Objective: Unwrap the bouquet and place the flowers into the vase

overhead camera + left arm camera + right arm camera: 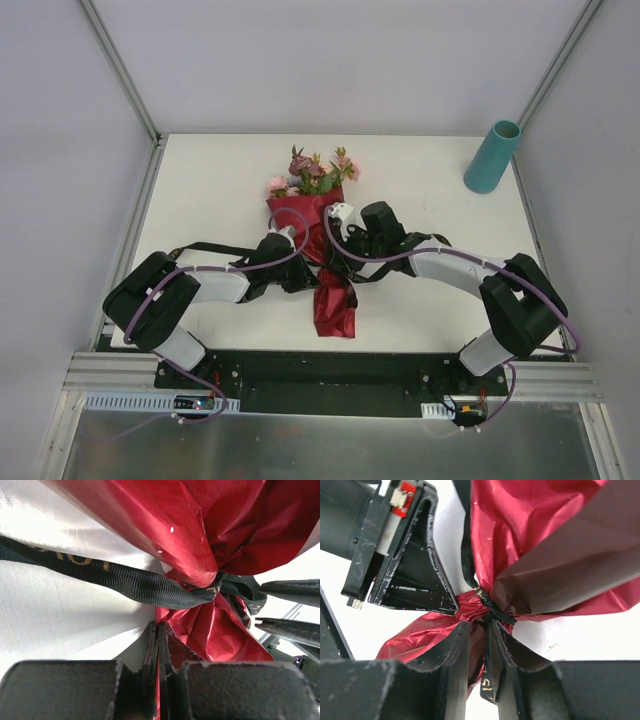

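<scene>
The bouquet [312, 215] lies in the middle of the table, its flowers [318, 172] pointing away and its maroon wrap [530, 530] tied at the waist with black ribbon [135, 582]. My left gripper [158, 625] is shut just below the knot, a sliver of red paper between its pads. My right gripper [479, 625] stands open at the knot [495, 612], the ribbon tail [487, 680] and crumpled paper hanging between its fingers. In the top view the left gripper [300, 272] and right gripper [338, 255] meet at the waist. The teal vase [492, 157] stands upright at the far right.
A long end of ribbon [215, 247] trails left across the white table [220, 180]. The wrap's lower tail [335, 305] reaches toward the black base rail [320, 375]. Metal frame posts [120, 70] rise at the table's far corners.
</scene>
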Controlling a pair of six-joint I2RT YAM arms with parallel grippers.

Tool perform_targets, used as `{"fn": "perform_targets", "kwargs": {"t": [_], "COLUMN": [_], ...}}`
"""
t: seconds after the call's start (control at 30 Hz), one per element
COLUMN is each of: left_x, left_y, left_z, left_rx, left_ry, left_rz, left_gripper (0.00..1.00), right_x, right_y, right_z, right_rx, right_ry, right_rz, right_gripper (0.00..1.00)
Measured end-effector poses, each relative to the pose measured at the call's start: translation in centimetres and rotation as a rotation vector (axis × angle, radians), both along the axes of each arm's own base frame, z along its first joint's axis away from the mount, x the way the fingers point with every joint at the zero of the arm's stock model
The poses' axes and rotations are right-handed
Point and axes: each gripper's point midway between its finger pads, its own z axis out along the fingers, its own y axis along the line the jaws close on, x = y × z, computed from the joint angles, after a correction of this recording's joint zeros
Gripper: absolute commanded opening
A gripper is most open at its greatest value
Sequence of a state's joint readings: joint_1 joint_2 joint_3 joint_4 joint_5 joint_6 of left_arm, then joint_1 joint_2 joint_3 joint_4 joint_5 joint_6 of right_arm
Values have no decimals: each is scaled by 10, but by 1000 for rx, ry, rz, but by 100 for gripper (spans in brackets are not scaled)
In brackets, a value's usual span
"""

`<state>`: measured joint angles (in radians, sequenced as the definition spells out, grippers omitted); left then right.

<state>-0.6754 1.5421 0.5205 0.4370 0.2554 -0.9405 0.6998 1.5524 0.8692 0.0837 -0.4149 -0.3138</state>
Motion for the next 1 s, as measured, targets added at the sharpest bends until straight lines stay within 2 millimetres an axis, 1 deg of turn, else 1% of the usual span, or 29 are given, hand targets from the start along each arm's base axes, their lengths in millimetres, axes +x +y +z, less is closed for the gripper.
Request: {"fn": "perform_targets", "kwargs": {"t": [0.2, 0.43, 0.53, 0.67, 0.8, 0.83, 0.97, 1.0], "left_x": [-2, -4, -4, -5, -4, -4, -4, -4], "left_y": [-1, -2, -2, -2, -2, -2, -2, -2], "left_z": [0, 1, 1, 1, 1, 0, 1, 1], "left_rx": [-7, -13, -14, -14, -14, -14, -15, -15], "left_ry": [17, 26, 27, 28, 29, 29, 30, 30], "left_rz": [2, -8, -8, -7, -5, -4, -2, -1], "left_gripper": [0, 0, 0, 0, 0, 0, 0, 0], "right_x": [-8, -8, -8, -9, -5, -4, 0, 2], "right_y": [5, 5, 6, 8, 12, 13, 15, 16], "right_z": [-7, -17, -21, -28, -32, -33, -37, -37], "right_rx": [-4, -37, -57, -88, -119, -129, -151, -153], "right_ry": [-17, -67, -93, -117, -144, -154, -188, -196], "right_rz": [124, 190, 217, 235, 237, 236, 226, 222], "right_gripper": [25, 21, 21, 25, 25, 23, 7, 1]}}
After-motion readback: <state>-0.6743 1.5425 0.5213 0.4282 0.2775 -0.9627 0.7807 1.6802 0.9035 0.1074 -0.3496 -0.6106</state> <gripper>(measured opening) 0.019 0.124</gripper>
